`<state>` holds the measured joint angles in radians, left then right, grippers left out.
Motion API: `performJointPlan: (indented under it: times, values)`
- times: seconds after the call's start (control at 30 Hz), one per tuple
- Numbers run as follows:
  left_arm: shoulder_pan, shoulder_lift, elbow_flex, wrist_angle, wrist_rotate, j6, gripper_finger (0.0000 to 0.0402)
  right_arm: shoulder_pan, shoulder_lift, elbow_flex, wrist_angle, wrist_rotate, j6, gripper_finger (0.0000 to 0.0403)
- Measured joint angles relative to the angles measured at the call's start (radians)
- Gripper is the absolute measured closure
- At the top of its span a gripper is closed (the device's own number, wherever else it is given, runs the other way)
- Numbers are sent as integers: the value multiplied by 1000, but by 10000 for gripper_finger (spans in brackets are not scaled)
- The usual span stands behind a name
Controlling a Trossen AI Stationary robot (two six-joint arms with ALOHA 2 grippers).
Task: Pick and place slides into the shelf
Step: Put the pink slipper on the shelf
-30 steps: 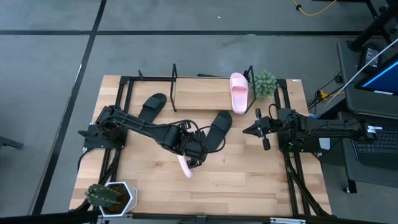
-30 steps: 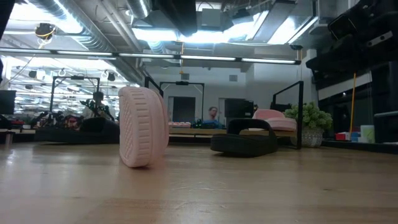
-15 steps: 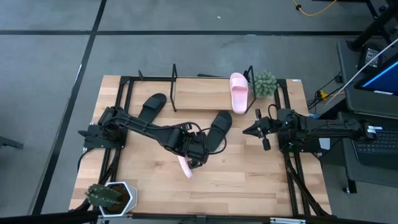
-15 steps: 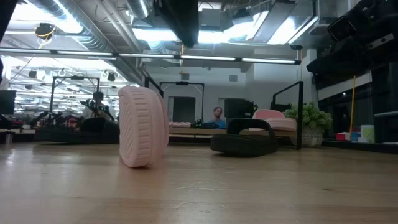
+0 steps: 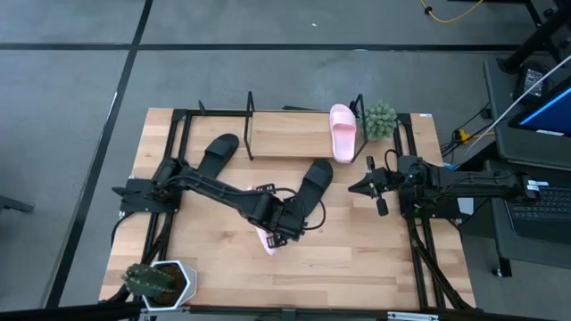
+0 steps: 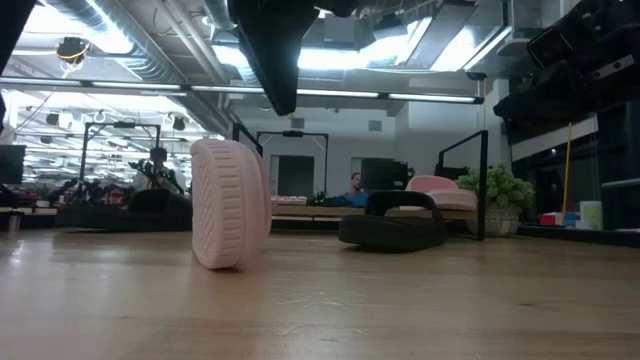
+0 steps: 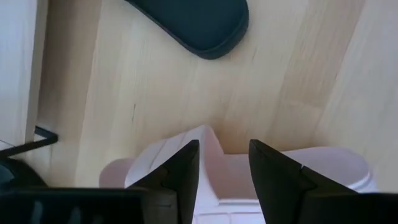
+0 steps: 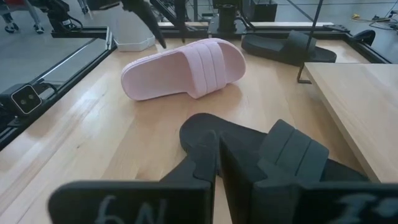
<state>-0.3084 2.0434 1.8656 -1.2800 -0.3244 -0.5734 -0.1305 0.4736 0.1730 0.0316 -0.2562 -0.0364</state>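
The left end effector [image 5: 278, 230], fingers spread, hangs over the pale pink slide sandal [image 5: 265, 239] standing on its edge mid-worktop, so I think it must next drop, pinch it, and carry it to the shelf [image 5: 290, 143].

Pink slide [image 5: 267, 241] on edge, mid-table

You see the left gripper [image 5: 278, 234] was already over the pink slide [image 5: 265, 239] standing on edge, and hangs lower above it now.
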Motion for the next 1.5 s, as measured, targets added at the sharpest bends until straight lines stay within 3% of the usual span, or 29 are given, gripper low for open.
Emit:
performJointPlan:
  times: [0.53, 0.93, 1.5]
  values:
    - [-37, 10, 0, -26, -7, -79, 271, 0, 0, 0, 0, 0, 2, 379]
    - [-30, 89, 0, -157, -8, -72, 271, 0, 0, 0, 2, 0, 6, 379]
    - [-26, 92, 0, -219, -12, -129, 271, 0, 0, 0, 1, 0, 5, 379]
